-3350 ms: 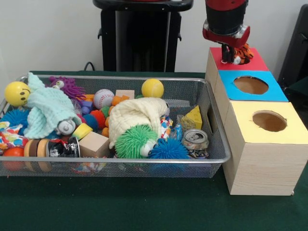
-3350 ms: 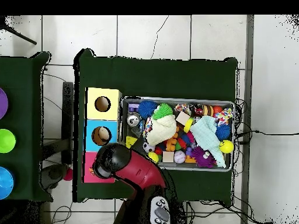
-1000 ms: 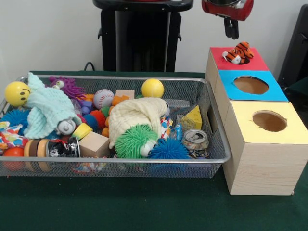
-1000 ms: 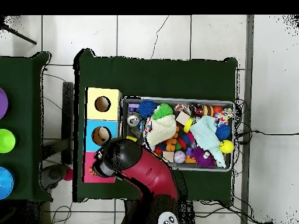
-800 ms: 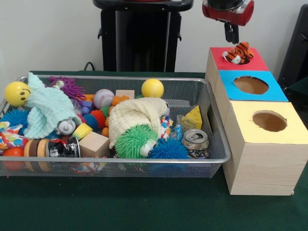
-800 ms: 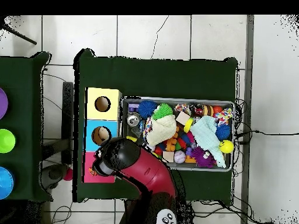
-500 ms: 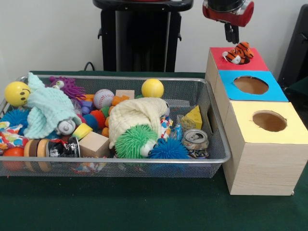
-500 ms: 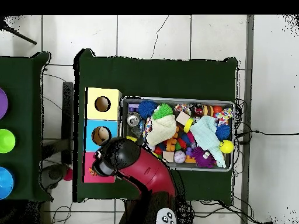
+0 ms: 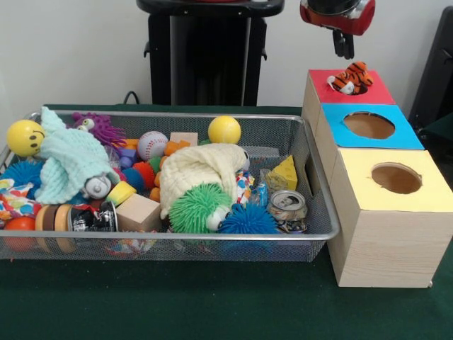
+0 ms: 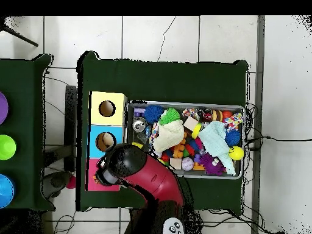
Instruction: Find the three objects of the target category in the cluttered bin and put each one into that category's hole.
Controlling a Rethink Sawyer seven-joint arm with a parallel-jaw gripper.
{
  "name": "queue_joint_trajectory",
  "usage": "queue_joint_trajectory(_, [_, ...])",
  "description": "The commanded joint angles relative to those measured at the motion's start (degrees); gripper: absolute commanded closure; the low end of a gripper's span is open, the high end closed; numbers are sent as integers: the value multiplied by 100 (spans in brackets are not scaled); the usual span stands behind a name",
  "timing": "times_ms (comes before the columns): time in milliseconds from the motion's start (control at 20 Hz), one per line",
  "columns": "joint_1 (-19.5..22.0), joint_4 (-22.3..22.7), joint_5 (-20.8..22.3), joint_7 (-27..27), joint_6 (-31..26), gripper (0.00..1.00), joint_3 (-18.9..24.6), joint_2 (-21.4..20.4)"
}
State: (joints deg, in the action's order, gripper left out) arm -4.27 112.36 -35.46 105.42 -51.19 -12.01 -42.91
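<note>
The claw (image 9: 343, 45) hung above the red box (image 9: 348, 91), its fingers drawn close together and holding nothing. A toy tiger (image 9: 350, 77) sat in the red box's hole, sticking out of it. The blue box (image 9: 368, 126) and yellow box (image 9: 393, 178) showed open holes. The wire bin (image 9: 320, 212) beside them on the green counter (image 9: 212, 301) was full of toys

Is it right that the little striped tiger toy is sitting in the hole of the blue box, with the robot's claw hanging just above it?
Not quite. The front view shows the tiger toy in the hole of the red box, not the blue one. The gripper does hang just above it.
</note>
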Motion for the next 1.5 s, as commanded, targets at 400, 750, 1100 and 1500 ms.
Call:
queue_joint_trajectory(400, [141,503,-481,886,652,100,606,226])
queue_joint_trajectory(750, [198,601,-638,721,901,100,727,286])
queue_joint_trajectory(1100, [259,686,-676,641,1198,100,897,407])
queue_joint_trajectory(1500, [360,699,-528,602,1356,100,990,516])
